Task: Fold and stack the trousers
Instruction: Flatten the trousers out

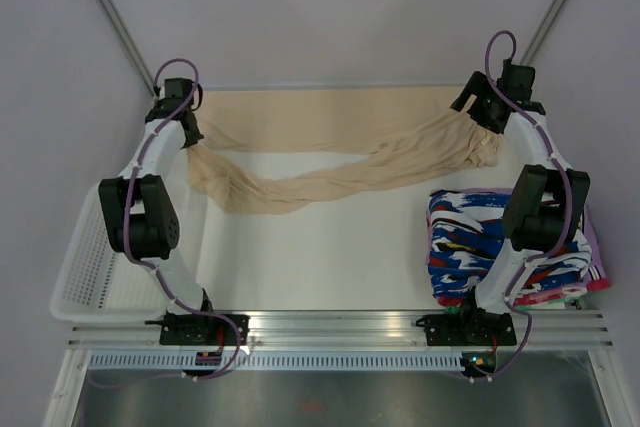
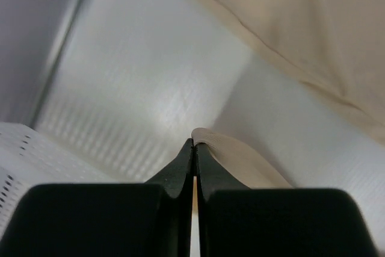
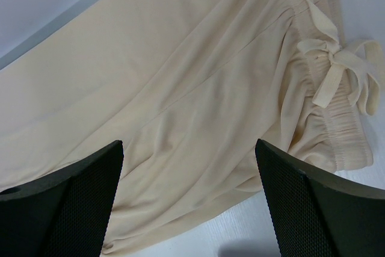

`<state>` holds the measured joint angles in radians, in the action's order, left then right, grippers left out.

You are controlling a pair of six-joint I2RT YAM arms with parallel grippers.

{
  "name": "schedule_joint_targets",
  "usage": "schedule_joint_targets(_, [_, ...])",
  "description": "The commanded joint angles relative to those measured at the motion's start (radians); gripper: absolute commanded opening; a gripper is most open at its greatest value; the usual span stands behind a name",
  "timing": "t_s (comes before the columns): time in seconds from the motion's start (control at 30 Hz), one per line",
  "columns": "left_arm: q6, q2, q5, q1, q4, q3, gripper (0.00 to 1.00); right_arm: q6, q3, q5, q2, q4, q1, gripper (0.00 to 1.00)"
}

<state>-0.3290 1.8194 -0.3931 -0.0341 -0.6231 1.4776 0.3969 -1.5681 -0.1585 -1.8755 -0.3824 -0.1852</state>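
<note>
The trousers [image 1: 330,172] lie strung across the far side of the table [image 1: 330,257], thin, limp, light; my left gripper [image 2: 194,146] is pinched on what looks like a leg hem; my right gripper [image 3: 187,151] gapes over the gathered waistband [image 3: 337,130], the firmest hold.

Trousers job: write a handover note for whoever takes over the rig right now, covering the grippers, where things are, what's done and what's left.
Left gripper: shut, pinching a thin edge of the trousers at the far left.
Right gripper: open above the waistband end at the far right, near the drawstring bow; it grips nothing.
The trousers lie stretched and rumpled across the far side of the table, legs towards the left.
The patterned garments are stacked at the near right, and the mesh basket is at the left.
Done: no fold is visible yet.
Left: fold the trousers, then stack them.
</note>
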Motion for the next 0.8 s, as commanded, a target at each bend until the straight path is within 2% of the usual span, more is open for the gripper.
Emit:
schedule_joint_targets(0.0, [0.235, -0.032, -0.012, -0.081, 0.085, 0.070, 0.02, 0.026, 0.014, 0.019, 0.012, 0.045, 0.003, 0.96])
schedule_joint_targets(0.13, [0.375, -0.016, 0.104, -0.174, 0.109, 0.082, 0.02, 0.040, 0.016, 0.028, 0.006, 0.057, 0.004, 0.96])
schedule_joint_targets(0.23, [0.520, -0.011, 0.229, -0.196, 0.169, 0.040, 0.02, 0.036, 0.005, 0.042, -0.008, 0.053, 0.004, 0.96])
schedule_joint_targets(0.3, [0.551, 0.010, 0.267, -0.210, 0.146, 0.061, 0.02, 0.027, -0.015, 0.056, -0.025, 0.031, 0.004, 0.96])
schedule_joint_targets(0.63, [0.545, 0.126, 0.139, -0.239, 0.079, 0.135, 0.02, 0.033, -0.049, 0.106, -0.068, 0.007, 0.004, 0.96])
schedule_joint_targets(0.77, [0.529, 0.136, 0.099, -0.251, 0.077, 0.136, 0.10, 0.034, -0.072, 0.140, -0.086, -0.018, 0.004, 0.96])
